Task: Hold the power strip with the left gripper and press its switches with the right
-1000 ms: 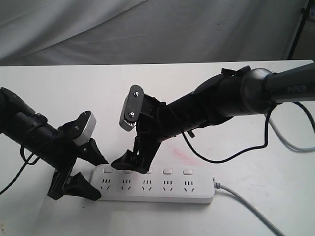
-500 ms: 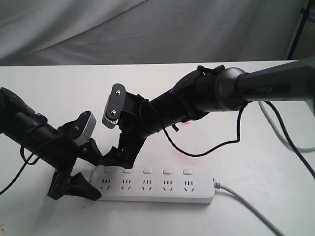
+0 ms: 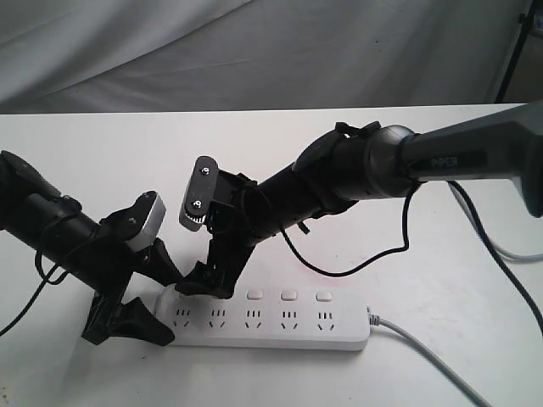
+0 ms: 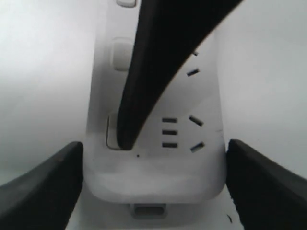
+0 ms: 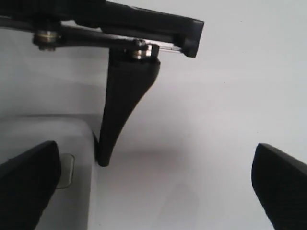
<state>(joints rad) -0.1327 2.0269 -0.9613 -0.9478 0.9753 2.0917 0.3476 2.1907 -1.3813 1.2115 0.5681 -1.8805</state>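
The white power strip (image 3: pixel 271 326) lies flat on the table near the front edge. My left gripper (image 3: pixel 172 307) straddles its left end, one finger against each long side; the left wrist view shows the strip (image 4: pixel 158 167) tight between them. My right gripper (image 3: pixel 208 284) stands wide open over the strip's left part. One of its black fingers (image 4: pixel 144 86) rests its tip on the endmost of the switches (image 4: pixel 111 134). Three more switches (image 3: pixel 288 296) show to the right. The right wrist view shows the strip's edge (image 5: pixel 43 143) and that switch (image 5: pixel 65 170).
The strip's grey cable (image 3: pixel 424 356) runs off to the front right. Black and grey arm cables (image 3: pixel 501 254) trail over the table at the right. A grey cloth backdrop (image 3: pixel 254 51) hangs behind the table's far edge.
My right arm has swung left along the strip, bringing its fingers from around the second switch to the endmost one, then down a little. The left gripper and the strip have stayed still.
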